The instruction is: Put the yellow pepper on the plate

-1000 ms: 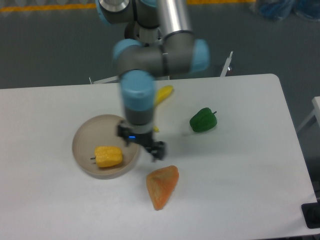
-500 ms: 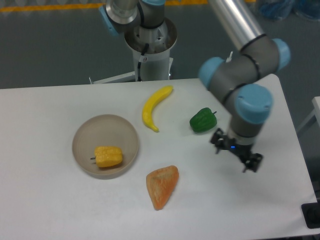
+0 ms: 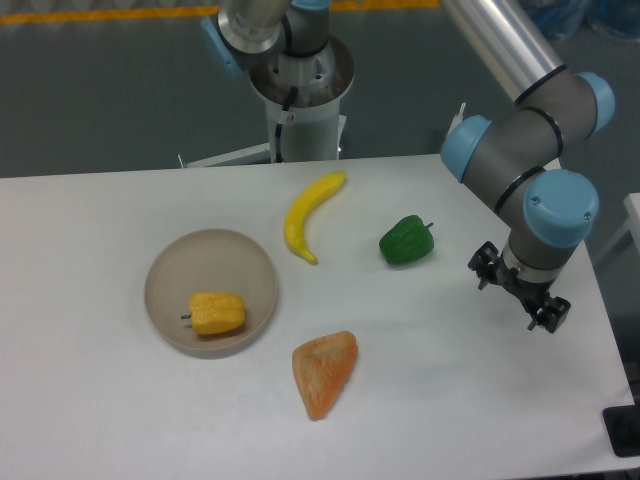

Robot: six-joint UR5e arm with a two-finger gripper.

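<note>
Lying on plate (image 3: 170,262), yellow pepper (image 3: 217,313) well apart from fingers (image 3: 546,316).

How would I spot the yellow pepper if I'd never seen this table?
Find the round beige plate on the table's left side. The yellow pepper lies inside it, small and blocky with a short dark stem, unlike the long curved banana or the green pepper further right.
</note>
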